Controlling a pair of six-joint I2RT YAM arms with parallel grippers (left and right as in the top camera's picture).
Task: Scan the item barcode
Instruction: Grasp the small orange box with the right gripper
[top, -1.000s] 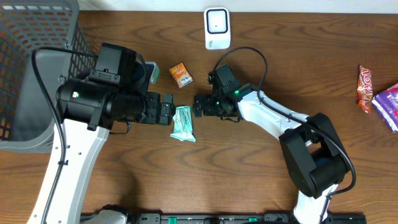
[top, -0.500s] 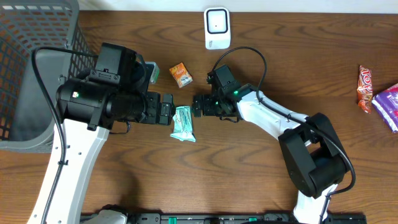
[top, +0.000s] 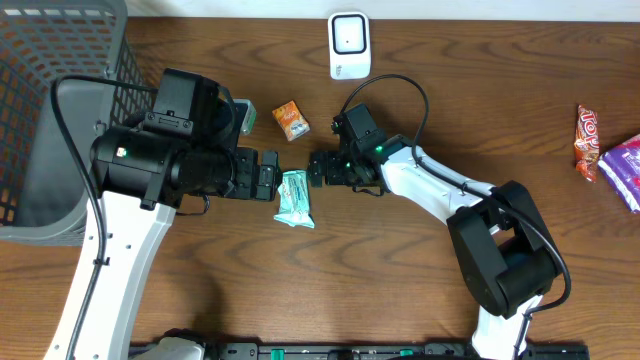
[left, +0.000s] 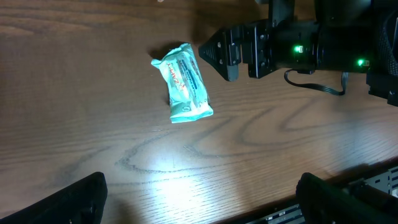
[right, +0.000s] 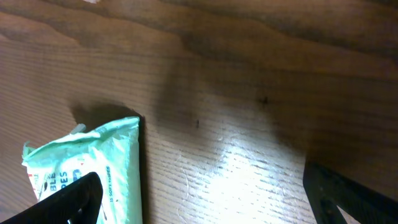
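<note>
Far L, a wire basket (top: 40, 120) is being kept at the edge of the desk (top: 400, 290), prob. as the drop-off for scanned items. The left tool (top: 265, 177) is being held wide open w/ nothing in it, high above the desk, well away from the teal packet (top: 295, 197). The packet is being left flat on the desk btwn both tools, touched by neither. No barcode is being shown in any view. An orange box (top: 291, 120) is being left just behind it. The right tool (top: 318, 168) is being held fully open & empty, pointed at the packet's other side. Further back, a white scanner (top: 349, 45) is being left facing up, so the packet prob. has to be lifted & turned toward it. Far R, a red snack bar (top: 588, 140) & a purple pack (top: 625, 170) are being left well apart from the work.
</note>
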